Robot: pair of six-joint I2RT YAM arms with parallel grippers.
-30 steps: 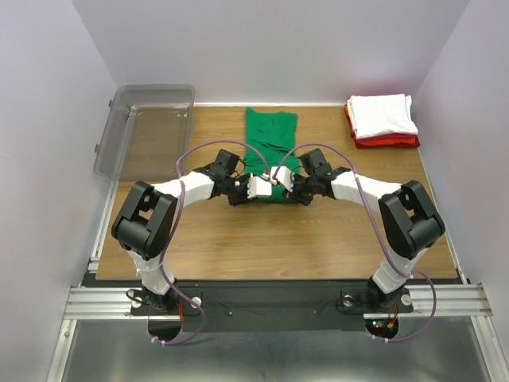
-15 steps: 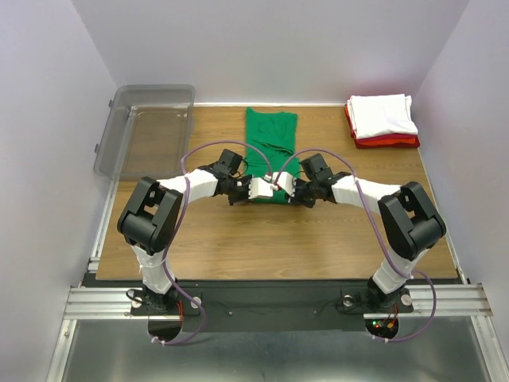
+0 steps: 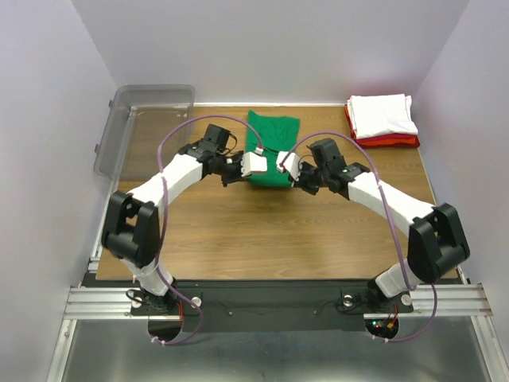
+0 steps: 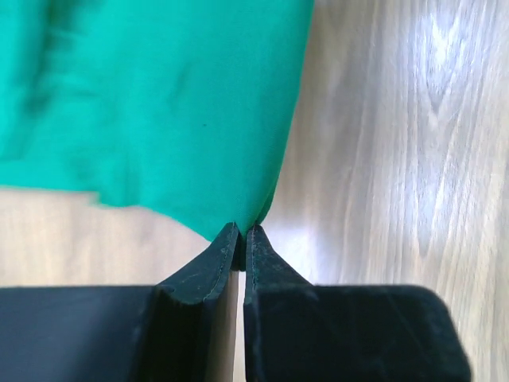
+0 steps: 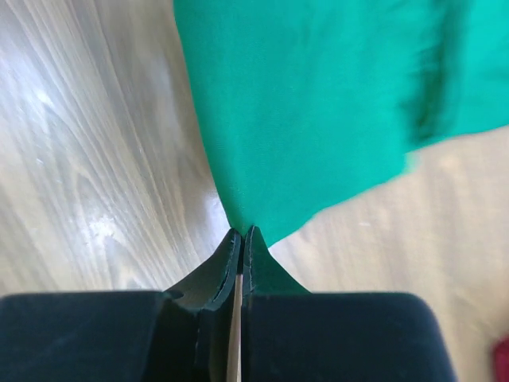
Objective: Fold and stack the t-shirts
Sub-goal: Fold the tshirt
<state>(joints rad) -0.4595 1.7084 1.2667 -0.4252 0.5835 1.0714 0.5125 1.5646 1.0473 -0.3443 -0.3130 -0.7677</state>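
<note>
Left wrist: fingers [image 4: 199, 278] on t-shirt [image 4: 159, 103] edge

Around the green t-shirt [image 3: 270, 147], 2 arms block the sides: the left arm [image 3: 179, 171] slants in from its left and the right arm [image 3: 374, 191] from its right. The left gripper [image 4: 242, 235] and right gripper [image 5: 241, 236] are clamped on its near corners. Bare table [image 3: 270, 239] lies open in front of it. The clear bin [image 3: 147, 127] stands to its far left. To its far right the white t-shirt [image 3: 383, 114] lies on the red t-shirt [image 3: 390, 142]. The back wall [image 3: 270, 48] rises just behind it.
</note>
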